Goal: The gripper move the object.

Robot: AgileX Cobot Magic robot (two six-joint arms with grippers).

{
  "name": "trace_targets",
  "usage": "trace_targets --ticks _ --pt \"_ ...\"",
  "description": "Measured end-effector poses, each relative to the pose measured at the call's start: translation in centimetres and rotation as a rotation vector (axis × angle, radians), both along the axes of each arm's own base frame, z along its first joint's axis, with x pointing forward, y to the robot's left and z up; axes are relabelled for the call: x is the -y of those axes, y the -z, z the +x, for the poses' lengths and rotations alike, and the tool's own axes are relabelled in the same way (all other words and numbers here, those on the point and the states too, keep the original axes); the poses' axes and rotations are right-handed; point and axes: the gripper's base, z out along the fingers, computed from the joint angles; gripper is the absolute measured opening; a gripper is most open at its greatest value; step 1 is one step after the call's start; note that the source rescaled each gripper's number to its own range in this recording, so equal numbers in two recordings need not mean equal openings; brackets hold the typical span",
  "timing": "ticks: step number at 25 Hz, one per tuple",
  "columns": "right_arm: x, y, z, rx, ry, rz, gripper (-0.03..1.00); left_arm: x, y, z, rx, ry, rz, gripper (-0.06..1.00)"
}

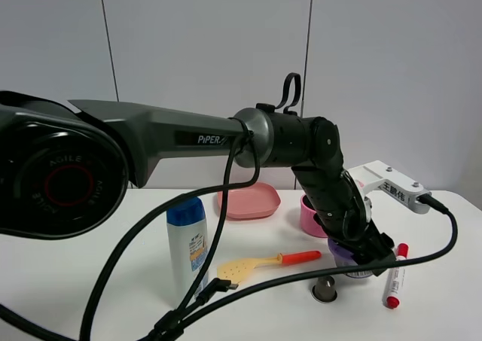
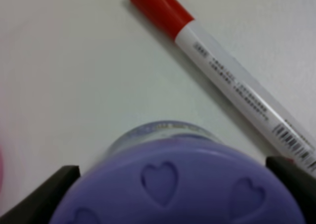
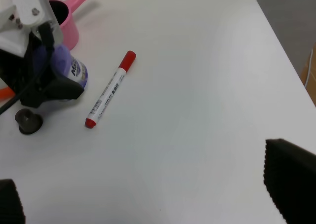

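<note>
While the can [image 2: 163,184] is sitting on the tabletop [image 3: 197,85], between the saucepan [image 1: 310,214] and the marker [image 1: 394,275], the move itself is looking already made. The left claw [image 1: 361,258] is reaching across from the left and closed on the can: its dark fingers [image 2: 42,199] are lying against both sides of the heart-embossed purple lid, so it is apparently pinching it. I am judging the carry as done, with the release remaining. Well to the right, the right claw [image 3: 150,189] is hanging spread and gripping nothing.

Going left to right for writing, the round housing [image 1: 68,183] is showing "AGILE" in part. The arm [image 1: 213,138] is carrying "PiPER". The bottle [image 1: 188,243] is wearing a label too small to read. The can's side is showing a large "M" and little else. The white bracket [image 1: 392,187] is bearing the characters "王鹏伟". The marker is carrying fine print and a barcode, both illegible.
</note>
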Motion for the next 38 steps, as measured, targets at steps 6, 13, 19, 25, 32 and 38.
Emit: trace_targets --ticks 6,13,19,25,32,38 --pt "0.0 0.0 0.0 0.0 0.0 0.0 1.0 0.1 0.0 -0.1 0.0 0.003 0.0 0.02" --pt "0.0 0.0 0.0 0.0 0.0 0.0 1.0 0.0 -0.1 -0.2 -0.008 0.006 0.007 0.6" --pt "0.0 0.0 0.0 0.0 0.0 0.0 1.0 -0.4 -3.2 -0.5 -0.042 0.035 0.078 0.8" --pt "0.0 0.0 0.0 0.0 0.0 0.0 1.0 -3.2 -15.9 -0.8 0.101 -0.021 0.094 0.8" --pt "0.0 0.0 0.0 0.0 0.0 0.0 1.0 -12.2 -27.2 -1.0 0.2 -0.177 0.05 0.8" --pt "0.0 0.0 0.0 0.0 0.0 0.0 1.0 -23.7 -30.4 -2.4 0.24 -0.385 0.222 0.8"
